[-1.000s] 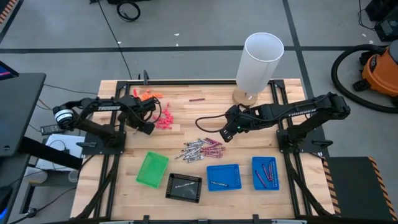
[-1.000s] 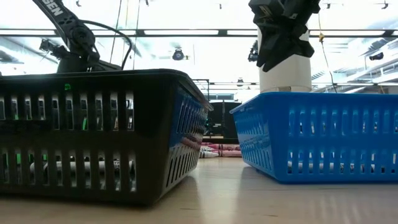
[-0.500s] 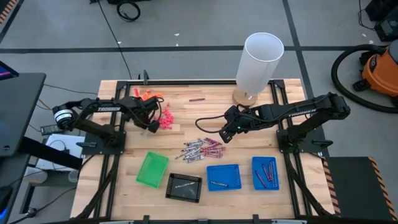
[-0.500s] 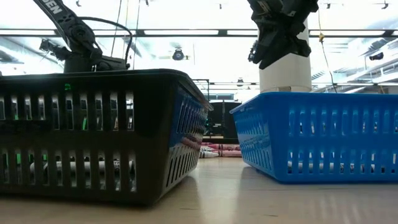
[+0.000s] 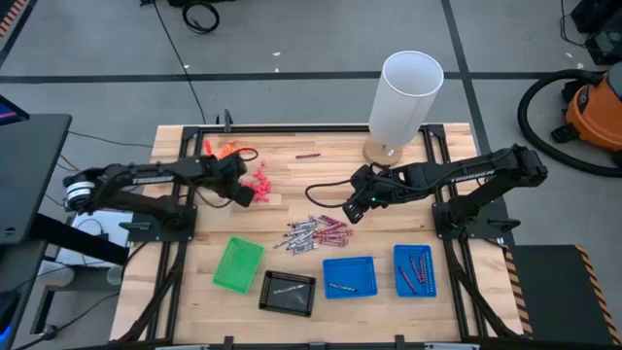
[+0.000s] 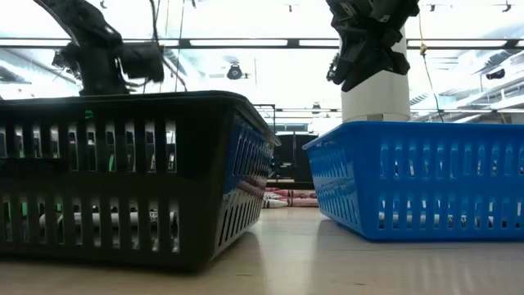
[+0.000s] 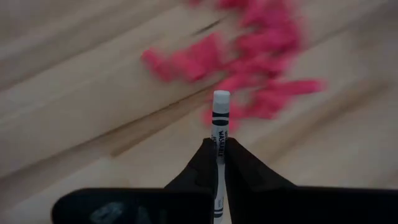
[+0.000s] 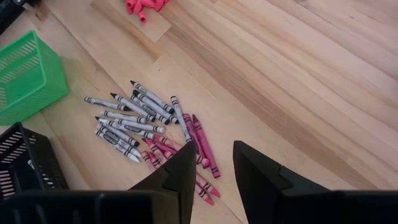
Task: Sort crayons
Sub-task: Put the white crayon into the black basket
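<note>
Paper-wrapped grey-white crayon (image 7: 220,124) pinched in left gripper (image 7: 219,163); right gripper (image 8: 214,163) parted, empty.

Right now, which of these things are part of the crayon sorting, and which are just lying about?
Part of the job:
- crayon pile
- grey-white crayon in the left gripper
- green tray, black tray, two blue trays

Lying about:
- pink bits
- orange bits
- white tube

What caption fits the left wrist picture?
Left pincer shut on a grey-white crayon above blurred pink bits.
</note>
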Tool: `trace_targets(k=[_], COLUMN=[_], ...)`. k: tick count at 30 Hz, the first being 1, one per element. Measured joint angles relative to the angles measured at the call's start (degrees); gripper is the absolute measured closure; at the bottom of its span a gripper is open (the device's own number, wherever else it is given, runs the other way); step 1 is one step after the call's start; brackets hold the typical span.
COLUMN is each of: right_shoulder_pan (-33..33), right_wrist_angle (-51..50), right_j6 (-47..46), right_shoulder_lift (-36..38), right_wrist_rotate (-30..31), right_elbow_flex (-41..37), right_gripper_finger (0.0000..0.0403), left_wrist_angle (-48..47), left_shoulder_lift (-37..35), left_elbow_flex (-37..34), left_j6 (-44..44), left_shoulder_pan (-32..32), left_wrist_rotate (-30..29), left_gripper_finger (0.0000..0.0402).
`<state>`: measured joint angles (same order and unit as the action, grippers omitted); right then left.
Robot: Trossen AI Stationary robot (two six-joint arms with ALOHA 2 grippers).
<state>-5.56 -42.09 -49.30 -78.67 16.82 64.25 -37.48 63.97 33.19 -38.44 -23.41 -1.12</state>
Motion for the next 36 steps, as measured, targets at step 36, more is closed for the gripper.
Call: trace_targets(k=[36], right_shoulder_pan=[0.0], right_wrist_angle=[-5.68], right_j6=[-1.33], right_shoulder_lift=[2.95], right_wrist_rotate=[-2.1], right_elbow_flex=[0.02], right_gripper_finger=[0.0289], left_wrist_angle=[31.67], left_shoulder_lift=[29.07], left_elbow_flex=[23.12], left_j6=[-3.31], left_shoulder_pan=[51.68], left_wrist_rotate=[2.55], left_gripper_finger=[0.0388])
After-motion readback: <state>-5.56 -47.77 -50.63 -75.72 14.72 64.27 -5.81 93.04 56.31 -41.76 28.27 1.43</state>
